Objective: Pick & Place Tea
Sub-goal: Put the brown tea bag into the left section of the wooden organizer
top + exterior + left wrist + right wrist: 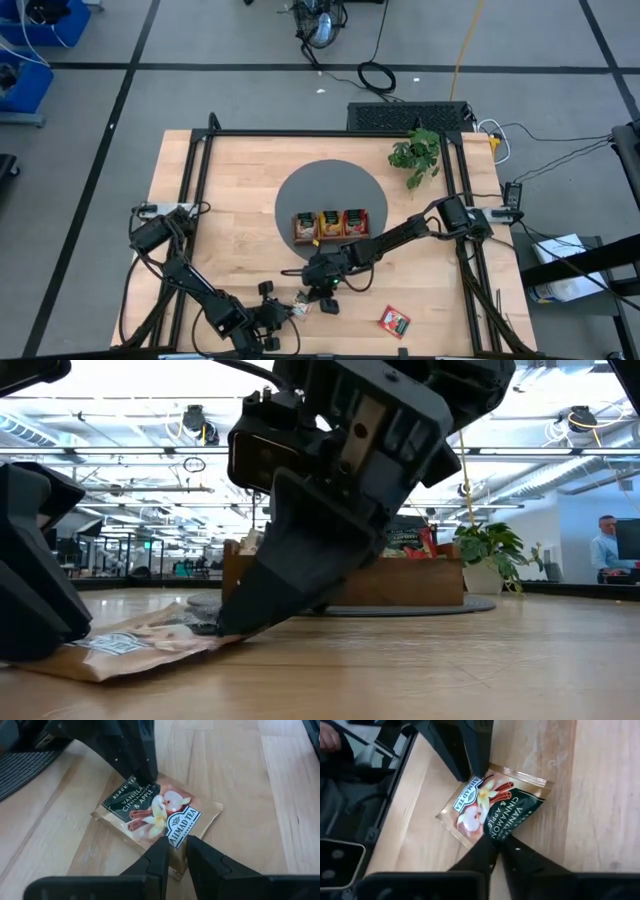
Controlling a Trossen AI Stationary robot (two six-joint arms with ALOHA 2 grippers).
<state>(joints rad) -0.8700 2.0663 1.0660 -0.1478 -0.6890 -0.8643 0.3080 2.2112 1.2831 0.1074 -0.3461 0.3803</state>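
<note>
A brown tea sachet (300, 308) with a dark green label lies on the wooden table near its front edge. My two grippers meet it from opposite ends. My right gripper (496, 840) comes from the table's right and is shut on the green end. My left gripper (176, 842) comes from the near left. Its fingers stand a narrow gap apart on the end with the white label. A red tea sachet (394, 321) lies flat farther right. My left gripper rests both fingertips (162, 851) on top of the sachet's white-label end (181, 827), slanting down from the near left. The sachet's surface shows through the gap between them, and this end lies flat on the table. My right gripper pinches the sachet's dark green end (507, 822) between its two fingers, slanting down from the table's right. That end (190, 628) is slightly raised and wrinkled; the remainder of the sachet (110, 650) stays on the table.
A brown wooden three-compartment tray (297, 228) with sachets standing in it sits on a round grey mat (330, 180) at mid-table, just beyond the grippers. A small potted plant (415, 155) stands at the back right. Bare wood lies to the right of the red sachet.
</note>
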